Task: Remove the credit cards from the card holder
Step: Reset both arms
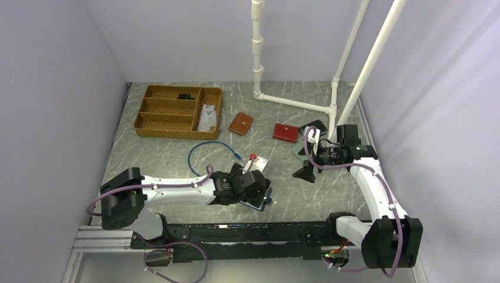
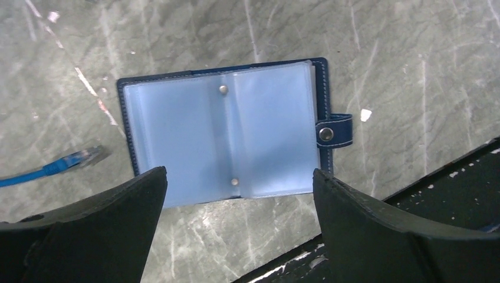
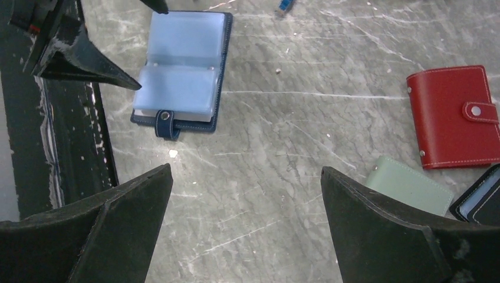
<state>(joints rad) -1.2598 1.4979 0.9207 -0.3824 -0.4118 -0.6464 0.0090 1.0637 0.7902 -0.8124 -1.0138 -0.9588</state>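
Observation:
The navy blue card holder (image 2: 227, 132) lies open and flat on the marble table, its pale blue plastic sleeves facing up and its snap tab (image 2: 334, 131) out to the right. No card shows in the sleeves. My left gripper (image 2: 239, 172) is open and empty just above the holder's near edge; in the top view the left gripper (image 1: 257, 187) covers most of the holder (image 1: 263, 201). My right gripper (image 3: 246, 170) is open and empty over bare table, apart from the holder (image 3: 180, 71). Pale cards (image 1: 206, 117) and one dark card (image 1: 186, 95) lie in the wicker tray.
The wicker tray (image 1: 168, 131) stands at the back left. A tan wallet (image 1: 240, 124), a red wallet (image 3: 454, 115), a pale green wallet (image 3: 410, 186) and a dark wallet (image 3: 480, 200) lie about. A blue cable (image 1: 212, 150) loops mid-table. White pipes (image 1: 295, 103) stand behind.

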